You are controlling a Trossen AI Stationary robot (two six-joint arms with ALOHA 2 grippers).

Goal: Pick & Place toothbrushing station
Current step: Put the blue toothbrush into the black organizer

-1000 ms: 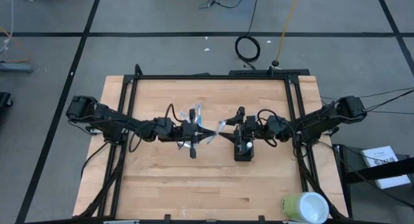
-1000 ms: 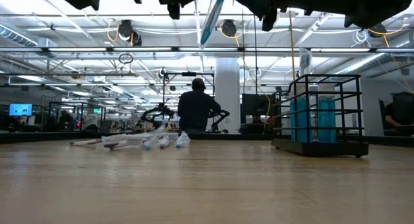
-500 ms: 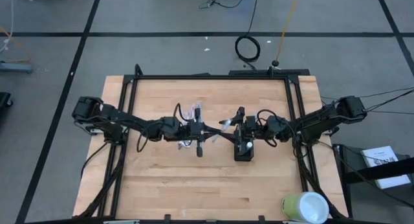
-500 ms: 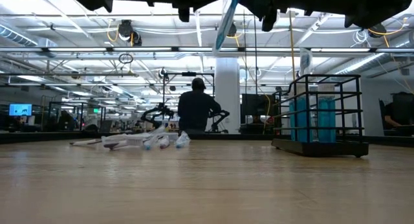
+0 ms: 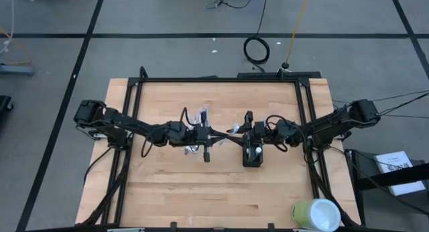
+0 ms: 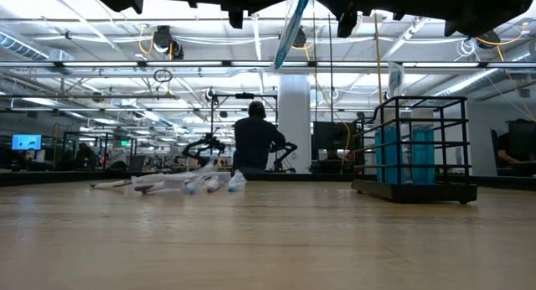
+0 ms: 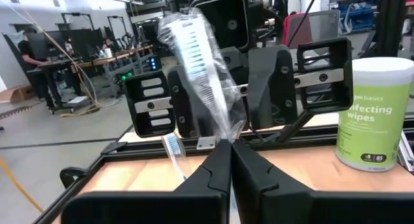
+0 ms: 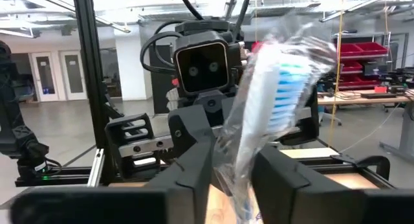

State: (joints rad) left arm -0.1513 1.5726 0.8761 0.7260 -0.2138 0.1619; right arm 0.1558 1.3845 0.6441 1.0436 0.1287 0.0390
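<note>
Two grippers [image 5: 216,137] [image 5: 236,133] meet mid-table, toothbrush [image 7: 197,62] between

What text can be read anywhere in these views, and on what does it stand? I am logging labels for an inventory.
"fecting wipes": partial words on the yellow-green and white wipes canister; the start is turned out of sight.
"85": small number on the same label, low down.
Small line above "fecting": too small to read.
White sheet beside the table in the high view: printed, but too small to read.
Wrapped toothbrush: no legible text.
</note>
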